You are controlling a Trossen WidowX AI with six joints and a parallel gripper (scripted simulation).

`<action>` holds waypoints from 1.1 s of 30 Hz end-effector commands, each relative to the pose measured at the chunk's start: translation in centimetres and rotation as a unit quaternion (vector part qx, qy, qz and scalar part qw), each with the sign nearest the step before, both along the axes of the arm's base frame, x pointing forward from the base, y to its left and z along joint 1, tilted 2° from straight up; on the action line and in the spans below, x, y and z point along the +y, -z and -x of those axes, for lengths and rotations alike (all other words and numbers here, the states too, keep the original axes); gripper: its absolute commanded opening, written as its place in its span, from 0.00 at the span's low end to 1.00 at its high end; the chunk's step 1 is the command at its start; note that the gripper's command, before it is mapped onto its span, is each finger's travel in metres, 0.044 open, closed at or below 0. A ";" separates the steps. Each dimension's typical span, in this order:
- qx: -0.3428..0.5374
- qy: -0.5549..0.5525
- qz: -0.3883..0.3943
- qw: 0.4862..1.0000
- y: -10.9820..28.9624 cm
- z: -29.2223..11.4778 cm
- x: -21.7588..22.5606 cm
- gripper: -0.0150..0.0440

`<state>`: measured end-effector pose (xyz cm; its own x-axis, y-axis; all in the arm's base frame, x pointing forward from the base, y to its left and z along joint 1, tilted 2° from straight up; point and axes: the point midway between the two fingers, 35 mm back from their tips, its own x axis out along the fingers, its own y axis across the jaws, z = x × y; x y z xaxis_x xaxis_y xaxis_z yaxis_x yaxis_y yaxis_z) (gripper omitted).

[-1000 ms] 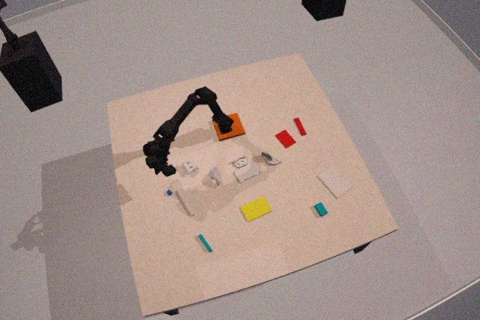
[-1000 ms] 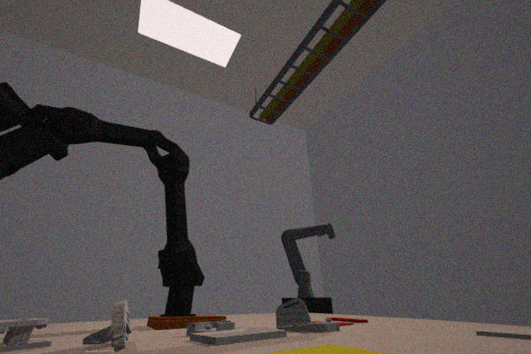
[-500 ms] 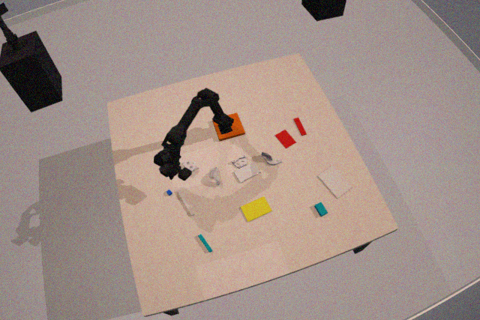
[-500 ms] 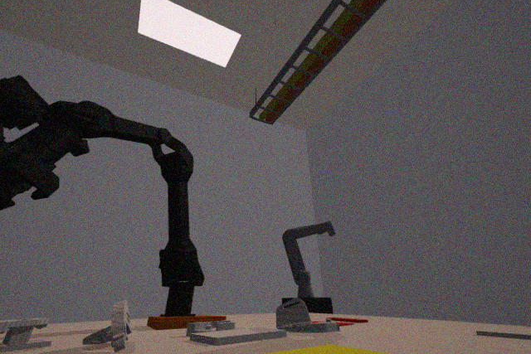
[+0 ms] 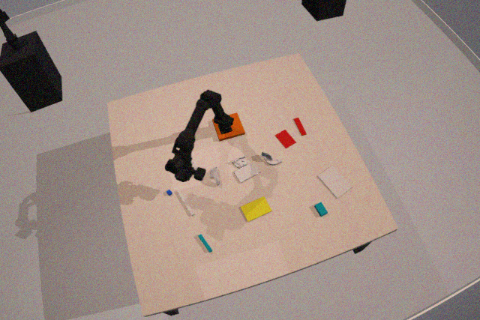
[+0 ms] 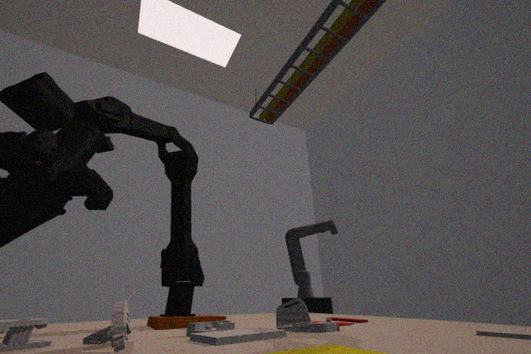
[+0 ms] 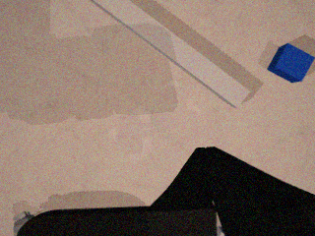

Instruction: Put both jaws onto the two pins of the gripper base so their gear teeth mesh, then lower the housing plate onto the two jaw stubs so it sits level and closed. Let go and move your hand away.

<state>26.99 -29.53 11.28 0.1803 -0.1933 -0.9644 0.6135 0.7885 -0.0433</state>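
Observation:
My gripper is shut with nothing between its fingers and hangs above the left part of the table. A pale jaw-like part stands just right of it. Another grey curved part lies farther right. Between them are a flat grey plate and a small part with a dark outline right behind it. Which is the base or the housing plate, I cannot tell. Another grey part is at the far left in the exterior view.
A long pale bar and a blue cube lie near the gripper. A yellow plate, teal pieces, red pieces and a pale square plate lie around.

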 end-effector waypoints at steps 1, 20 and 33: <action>0.014 -0.032 -0.013 0.999 0.4 -0.5 1.6 0.25; 0.088 -0.189 -0.064 0.976 1.3 -2.0 9.3 0.25; 0.105 -0.225 -0.075 0.966 1.8 -2.1 11.0 0.25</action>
